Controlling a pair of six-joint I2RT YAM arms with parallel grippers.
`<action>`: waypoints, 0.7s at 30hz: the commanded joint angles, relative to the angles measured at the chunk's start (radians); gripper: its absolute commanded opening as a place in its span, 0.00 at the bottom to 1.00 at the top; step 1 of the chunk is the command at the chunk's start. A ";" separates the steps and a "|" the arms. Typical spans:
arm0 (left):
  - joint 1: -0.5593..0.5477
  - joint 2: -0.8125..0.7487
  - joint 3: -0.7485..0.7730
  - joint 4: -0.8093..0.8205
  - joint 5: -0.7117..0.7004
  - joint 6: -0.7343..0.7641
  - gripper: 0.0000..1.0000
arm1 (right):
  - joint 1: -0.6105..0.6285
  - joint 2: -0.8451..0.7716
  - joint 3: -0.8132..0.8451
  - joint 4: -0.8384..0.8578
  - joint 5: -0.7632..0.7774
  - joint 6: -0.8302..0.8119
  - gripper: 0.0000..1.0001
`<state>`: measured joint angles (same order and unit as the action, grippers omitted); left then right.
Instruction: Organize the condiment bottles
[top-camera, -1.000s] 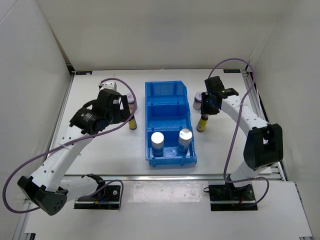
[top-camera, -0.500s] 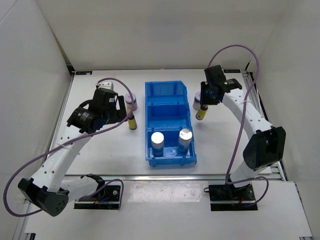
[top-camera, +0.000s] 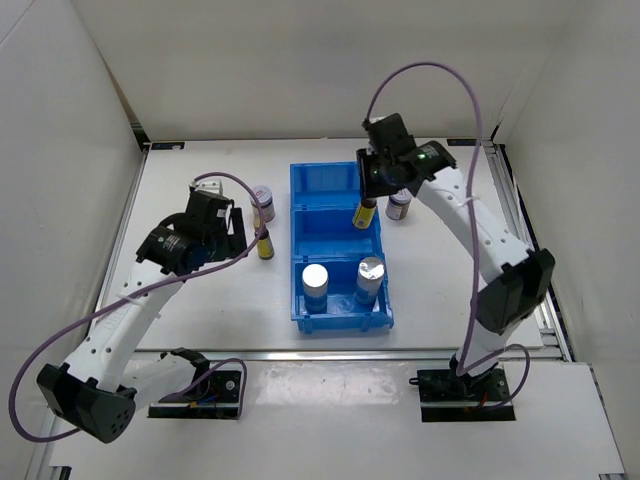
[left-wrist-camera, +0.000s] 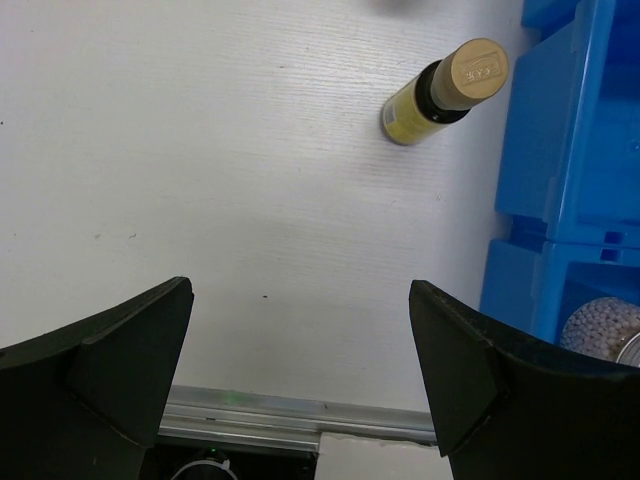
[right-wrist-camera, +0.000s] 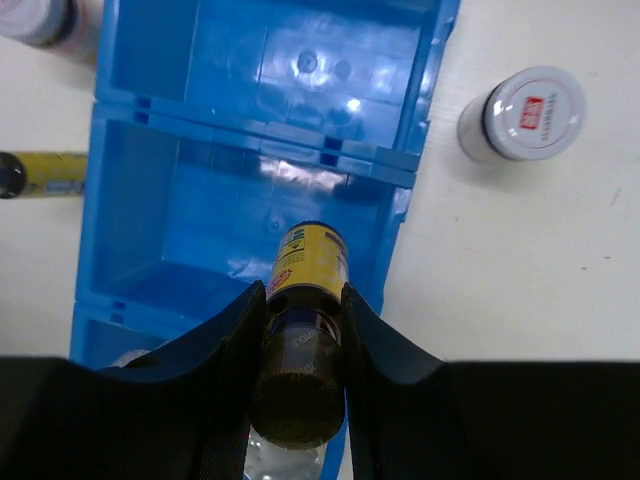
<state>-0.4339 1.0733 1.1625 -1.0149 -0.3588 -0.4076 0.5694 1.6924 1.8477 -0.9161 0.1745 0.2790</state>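
Six condiment bottles on a robot workbench, in three pairs: two silver-topped cylinders (top-camera: 315, 279) (top-camera: 370, 271); two slim brown yellow-labelled bottles (top-camera: 265, 246) (top-camera: 366, 213); two squat dark jars (top-camera: 262, 198) (top-camera: 399, 204) with pale lids; one blue bin (top-camera: 335, 180) (three compartments, counted from the overhead view); two robot arms (top-camera: 130, 310) (top-camera: 480, 235), one at either side.

The large blue three-compartment plastic bin (right-wrist-camera: 180, 60) is glossy, and its smooth floor catches the light. The white worktop (left-wrist-camera: 200, 150) looks matt and finely grained. The slim brown yellow-labelled bottle (right-wrist-camera: 303, 330) shines like glass under its paper-like label. The left white-blue silver-topped cylinder (top-camera: 315, 283) and the right white-blue silver-topped cylinder (top-camera: 370, 275) have bright metallic tops.
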 joint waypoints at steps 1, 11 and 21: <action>0.006 -0.023 -0.021 0.032 -0.009 -0.002 1.00 | 0.021 0.070 0.025 -0.009 -0.003 -0.009 0.00; 0.006 -0.012 -0.041 0.084 0.046 -0.011 1.00 | 0.021 0.171 -0.099 0.099 -0.003 -0.009 0.00; 0.006 0.040 -0.018 0.105 0.032 -0.030 1.00 | 0.030 0.202 -0.127 0.134 0.006 0.003 0.61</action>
<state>-0.4339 1.1004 1.1248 -0.9401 -0.3283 -0.4202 0.5926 1.9114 1.7184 -0.8288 0.1688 0.2810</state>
